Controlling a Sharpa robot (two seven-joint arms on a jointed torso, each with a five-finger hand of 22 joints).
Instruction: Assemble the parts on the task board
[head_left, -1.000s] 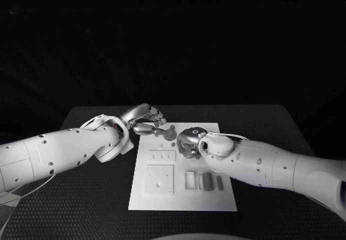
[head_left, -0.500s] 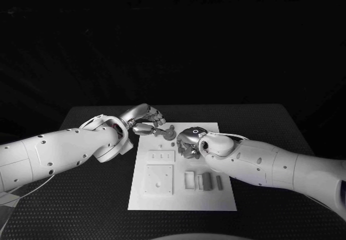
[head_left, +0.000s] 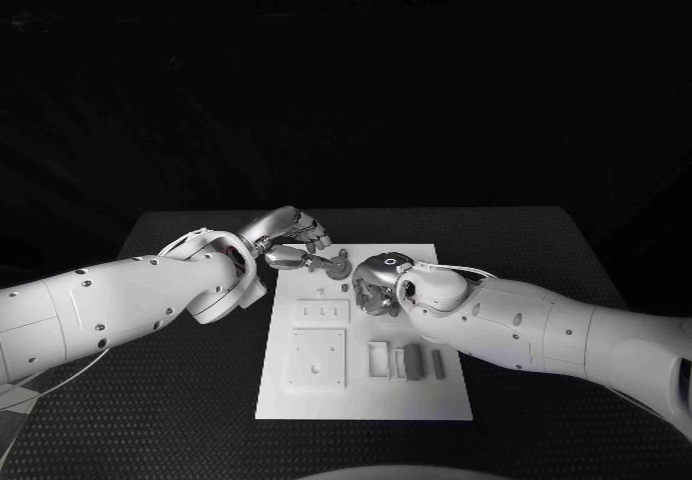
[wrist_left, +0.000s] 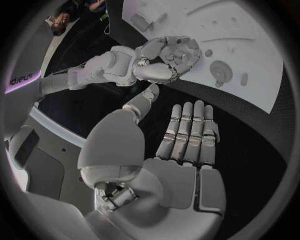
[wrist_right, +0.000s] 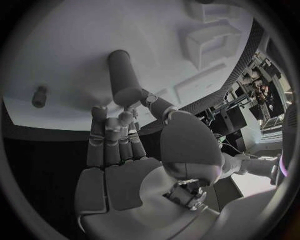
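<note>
A matte black rectangular table (head_left: 519, 240) with a finely textured top fills the near and middle ground; beyond its far edge hangs a dark, unlit backdrop (head_left: 346, 100).

Both arms wear smooth white shells, rounded and bulky toward the wrist, dotted with small dark screw holes. The left arm (head_left: 130, 300) has a red-edged ring at its wrist cuff, and a thin pale cable loops beside it. The right arm (head_left: 534, 325) carries a thin cable along its top. The left hand (wrist_left: 187, 145) and right hand (wrist_right: 115, 160) are silver metal, built from segmented fingers with flat plated palms and visible fasteners.
</note>
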